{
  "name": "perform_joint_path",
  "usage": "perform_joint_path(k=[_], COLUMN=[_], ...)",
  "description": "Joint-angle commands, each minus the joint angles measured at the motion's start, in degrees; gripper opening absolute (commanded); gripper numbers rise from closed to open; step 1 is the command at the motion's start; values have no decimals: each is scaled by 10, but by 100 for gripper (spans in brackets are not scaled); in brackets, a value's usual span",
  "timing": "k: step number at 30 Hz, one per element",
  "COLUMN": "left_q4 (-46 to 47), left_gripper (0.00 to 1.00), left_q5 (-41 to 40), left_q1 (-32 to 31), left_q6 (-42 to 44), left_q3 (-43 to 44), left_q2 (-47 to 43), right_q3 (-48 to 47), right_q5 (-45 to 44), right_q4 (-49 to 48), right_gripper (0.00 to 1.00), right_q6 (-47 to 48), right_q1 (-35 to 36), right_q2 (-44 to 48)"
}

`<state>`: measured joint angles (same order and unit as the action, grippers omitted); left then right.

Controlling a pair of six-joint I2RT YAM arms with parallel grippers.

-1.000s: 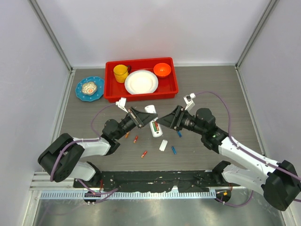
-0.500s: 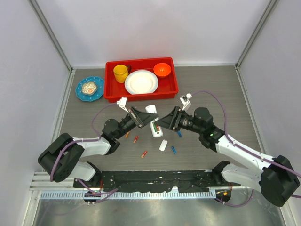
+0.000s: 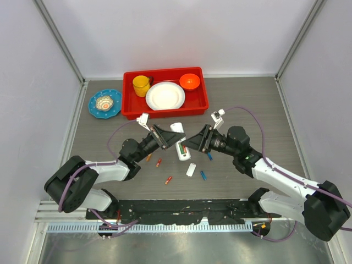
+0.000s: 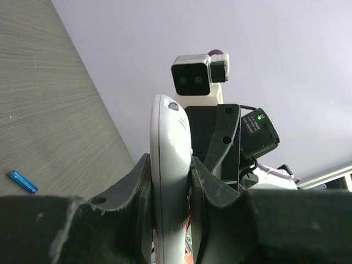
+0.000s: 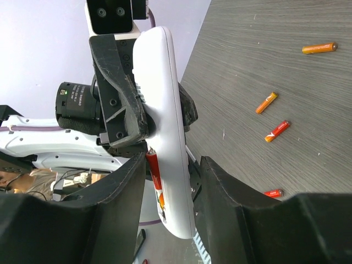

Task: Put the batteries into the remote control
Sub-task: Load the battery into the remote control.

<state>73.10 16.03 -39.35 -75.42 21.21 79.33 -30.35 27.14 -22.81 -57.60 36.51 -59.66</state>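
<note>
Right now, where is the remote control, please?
In the top view the remote control is mid-table, clamped in the left pincer, the right pincer close on its other side, near the red tray.

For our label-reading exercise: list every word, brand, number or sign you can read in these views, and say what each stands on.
No text can be read in any view.
Print on the loose batteries: too small to read.
Markings on the remote control: none legible on the sides that show.

White-shelled arms (image 3: 107,171), black joints, matte black left gripper (image 4: 170,170), purple cables (image 3: 256,115) (one green light)
</note>
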Motion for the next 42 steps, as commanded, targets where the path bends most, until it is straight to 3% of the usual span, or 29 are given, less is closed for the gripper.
perform_joint_path(k=[1,28,31,36,42], left_q4=[155,155,155,155,155], left_gripper=[0,0,0,0,0], left_q5=[4,-9,-6,-5,-7], left_q1=[2,2,2,2,2], left_q6=[-3,8,8,8,6], left_q3=[19,42,44,32,16], left_q2=[-19,-26,-24,-18,-12], right_q3=[8,33,34,25,7], right_q5=[6,4,3,-4,21], right_q4=[-34,-23,-27,-29,-36], right_gripper=[48,32,35,55,56], right_q6=[-4,3,0,-17,-14], right_q1=[-4,-4,-4,-4,-6], right_q2=[-4,-10,-6,9,12])
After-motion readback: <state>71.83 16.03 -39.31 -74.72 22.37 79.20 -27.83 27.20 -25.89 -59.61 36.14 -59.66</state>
